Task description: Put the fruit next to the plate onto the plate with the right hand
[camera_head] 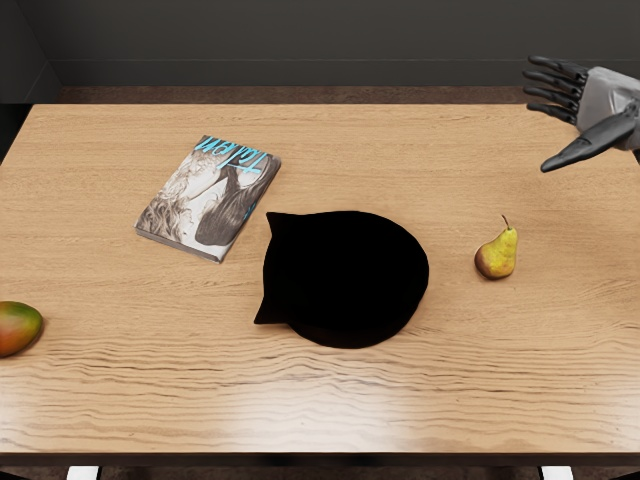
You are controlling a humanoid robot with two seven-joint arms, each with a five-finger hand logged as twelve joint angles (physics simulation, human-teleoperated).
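Yellow pear (497, 252) stands just right of the black plate (345, 278); the right hand (592, 105), fingers (585, 147) spread and empty, should drop around its belly.

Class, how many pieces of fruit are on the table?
2. A pear stands just right of the black plate; a mango lies at the table's left edge, partly out of view. Nothing seems hidden.
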